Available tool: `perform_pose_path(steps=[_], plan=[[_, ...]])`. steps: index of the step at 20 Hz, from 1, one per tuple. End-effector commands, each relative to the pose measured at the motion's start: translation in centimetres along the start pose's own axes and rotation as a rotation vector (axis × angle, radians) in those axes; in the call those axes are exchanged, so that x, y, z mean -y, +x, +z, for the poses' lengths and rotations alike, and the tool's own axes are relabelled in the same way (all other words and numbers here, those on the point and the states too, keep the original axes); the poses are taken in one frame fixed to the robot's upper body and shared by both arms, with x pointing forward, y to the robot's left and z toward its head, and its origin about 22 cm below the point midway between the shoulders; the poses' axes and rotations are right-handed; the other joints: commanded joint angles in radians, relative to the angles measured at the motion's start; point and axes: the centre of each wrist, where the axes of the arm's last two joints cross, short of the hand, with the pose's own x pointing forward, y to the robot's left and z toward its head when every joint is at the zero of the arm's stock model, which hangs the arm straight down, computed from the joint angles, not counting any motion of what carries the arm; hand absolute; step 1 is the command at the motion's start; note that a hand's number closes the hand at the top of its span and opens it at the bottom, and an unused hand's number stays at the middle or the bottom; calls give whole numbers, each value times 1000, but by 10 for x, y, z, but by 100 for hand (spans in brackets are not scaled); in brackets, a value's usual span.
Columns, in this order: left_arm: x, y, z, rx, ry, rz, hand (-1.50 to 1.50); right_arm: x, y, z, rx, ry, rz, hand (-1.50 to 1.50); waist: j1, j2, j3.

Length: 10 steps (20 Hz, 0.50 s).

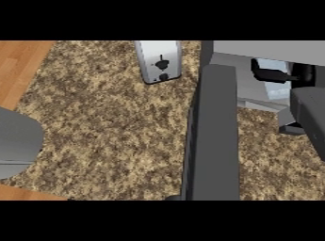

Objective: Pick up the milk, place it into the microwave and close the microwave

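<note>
- Logging near to far: at the lower left you have only a grey left forearm [8, 141] over the counter [109, 132]. The left hand is out of frame, so its state is not recorded.
- The microwave door [212, 136] stands open, seen edge-on as a dark slab running from the near edge up the middle of the view. It sits between the left forearm and the oven cavity.
- The right forearm [318, 117] comes in at the right edge and reaches past the door into the microwave [276, 47].
- The right hand [271, 71] is inside the cavity, curled across a pale carton. Pale surface shows above and below the black fingers, so read it as holding the milk [276, 92].
- The milk is therefore inside the microwave, in the hand. Whether its base touches the oven floor cannot be told from here.
- Handling judgement: a carton is light to moderate in weight, with thin walls that give under squeeze, and liquid inside will shift if tilted. Keep it upright and hold it across the flat sides at mid-height, as the hand appears to.
- Step judgement: placing looks nearly done. Release, withdrawal and shutting the door remain.
- Risk: the forearm lies close beside the door on the way out.
- Farthest: a toaster [158, 61] at the counter's back, well apart from the work.
</note>
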Motion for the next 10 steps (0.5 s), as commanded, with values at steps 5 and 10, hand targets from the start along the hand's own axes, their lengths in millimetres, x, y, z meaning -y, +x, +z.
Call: perform_pose_path(steps=[5, 10], plan=[[-1, -2, -6, -6, -10, -18, -150, 14, 2, -7, -6, -21, 24, 150, 22, 12, 1], [-5, 4, -11, 2, -24, -56, -150, 20, 2, -10, 7, -43, 23, 150, 28, 16, 3]])
